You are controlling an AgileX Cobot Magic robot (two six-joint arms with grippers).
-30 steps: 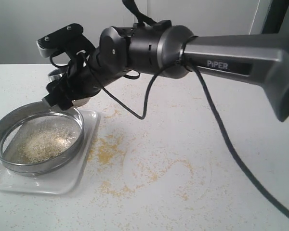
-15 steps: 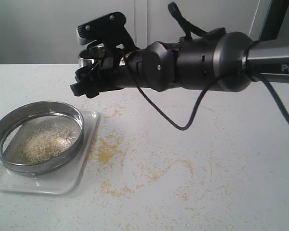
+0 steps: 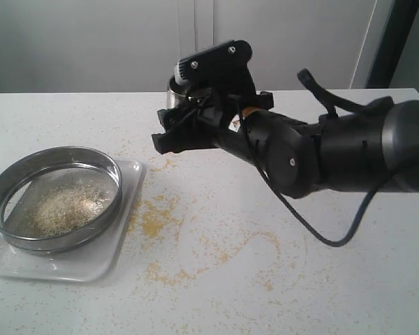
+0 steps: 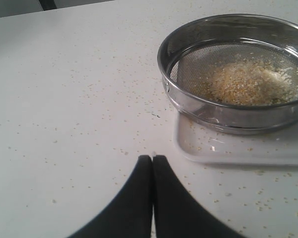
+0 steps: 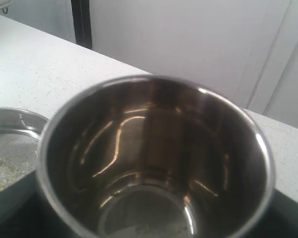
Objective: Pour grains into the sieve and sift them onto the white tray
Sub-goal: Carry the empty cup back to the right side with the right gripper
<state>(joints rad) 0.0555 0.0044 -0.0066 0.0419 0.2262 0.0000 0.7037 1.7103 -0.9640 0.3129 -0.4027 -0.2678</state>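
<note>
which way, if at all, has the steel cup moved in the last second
Yes. The steel cup, held by the right gripper, has moved right, away from the sieve, which stays put on the white tray.

A polished steel sieve (image 3: 58, 241), floored with fine grey mesh, gleams on a smooth, glossy white tray (image 3: 98, 263). The grains (image 3: 63, 209) inside look dry, matt and gritty. The steel cup (image 5: 154, 144) shows a mirror-bright inner wall. The tabletop (image 3: 321, 293) is matt white and faintly speckled. The arm (image 3: 349, 153) wears a smooth, semi-gloss dark casing.
</note>
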